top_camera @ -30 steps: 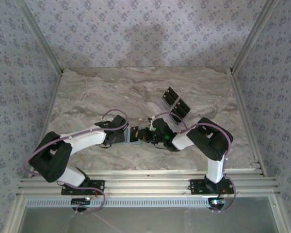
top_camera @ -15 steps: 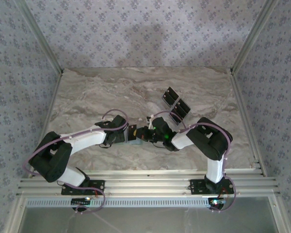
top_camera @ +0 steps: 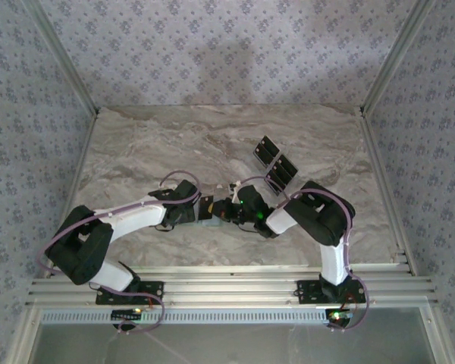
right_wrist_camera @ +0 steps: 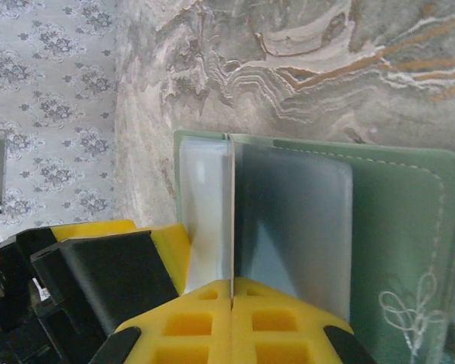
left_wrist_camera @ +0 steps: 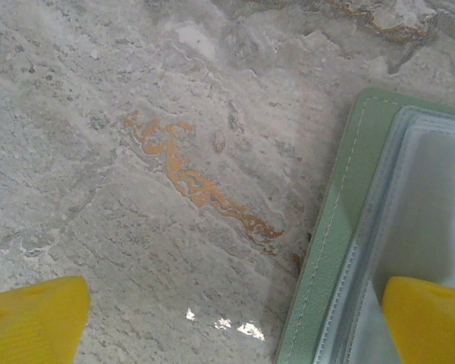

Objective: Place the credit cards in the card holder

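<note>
Holder (right_wrist_camera: 409,220) is lying open on the worktop (top_camera: 152,144), left of middle, nearer the near edge.
Jaws pressed together, the right gripper (right_wrist_camera: 231,299) is pinching a dark card over the clear inside of the holder; the left gripper (left_wrist_camera: 227,322) is hovering, jaws spread, one finger (left_wrist_camera: 428,322) over its edge. Dark cards (top_camera: 267,151) are lying farther back.

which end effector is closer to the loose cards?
Right. The right end effector sits below-left of the cards, shut on a card; the left end effector is farther left, open.
</note>
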Controlling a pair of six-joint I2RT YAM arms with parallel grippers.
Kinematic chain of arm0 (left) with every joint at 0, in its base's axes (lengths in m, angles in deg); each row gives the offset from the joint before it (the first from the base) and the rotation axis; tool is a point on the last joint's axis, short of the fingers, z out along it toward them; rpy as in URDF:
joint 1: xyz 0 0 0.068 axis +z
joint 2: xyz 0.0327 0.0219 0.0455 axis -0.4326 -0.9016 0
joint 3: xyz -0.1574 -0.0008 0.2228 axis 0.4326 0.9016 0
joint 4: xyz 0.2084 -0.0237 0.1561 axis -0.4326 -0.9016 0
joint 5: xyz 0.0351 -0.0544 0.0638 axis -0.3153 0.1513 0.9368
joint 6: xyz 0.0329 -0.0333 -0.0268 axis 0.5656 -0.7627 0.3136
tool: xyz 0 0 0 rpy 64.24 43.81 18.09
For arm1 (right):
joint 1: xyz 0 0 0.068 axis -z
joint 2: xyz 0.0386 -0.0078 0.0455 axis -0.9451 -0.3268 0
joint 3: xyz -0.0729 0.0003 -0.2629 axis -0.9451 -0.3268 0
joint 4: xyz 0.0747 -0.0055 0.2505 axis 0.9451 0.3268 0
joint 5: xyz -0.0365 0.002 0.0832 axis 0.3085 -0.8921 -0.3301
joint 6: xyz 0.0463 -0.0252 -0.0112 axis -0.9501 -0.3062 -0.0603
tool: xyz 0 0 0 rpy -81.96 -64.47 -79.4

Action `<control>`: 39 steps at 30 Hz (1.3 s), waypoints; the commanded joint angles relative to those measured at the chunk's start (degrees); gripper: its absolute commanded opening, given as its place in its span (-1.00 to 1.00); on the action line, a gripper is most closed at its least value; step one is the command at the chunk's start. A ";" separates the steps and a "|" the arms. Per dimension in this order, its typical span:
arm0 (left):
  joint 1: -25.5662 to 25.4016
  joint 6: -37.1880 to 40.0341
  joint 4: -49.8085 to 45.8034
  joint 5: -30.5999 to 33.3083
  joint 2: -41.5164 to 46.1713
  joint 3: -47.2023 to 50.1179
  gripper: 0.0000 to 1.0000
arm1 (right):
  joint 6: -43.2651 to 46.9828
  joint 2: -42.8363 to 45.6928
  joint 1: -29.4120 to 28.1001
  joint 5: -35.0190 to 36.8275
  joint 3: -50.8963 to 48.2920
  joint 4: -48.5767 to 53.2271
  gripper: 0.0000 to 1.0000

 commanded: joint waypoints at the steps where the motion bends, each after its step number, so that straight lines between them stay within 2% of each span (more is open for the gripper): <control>1: 0.03 0.13 -5.82 0.72 -1.94 1.31 0.99 | -1.90 -1.32 -0.34 0.12 -1.17 -3.21 -1.00; 39: 0.03 0.01 -5.82 0.78 -1.94 1.51 0.99 | -3.59 -5.76 -1.16 -1.62 0.43 -4.12 -1.00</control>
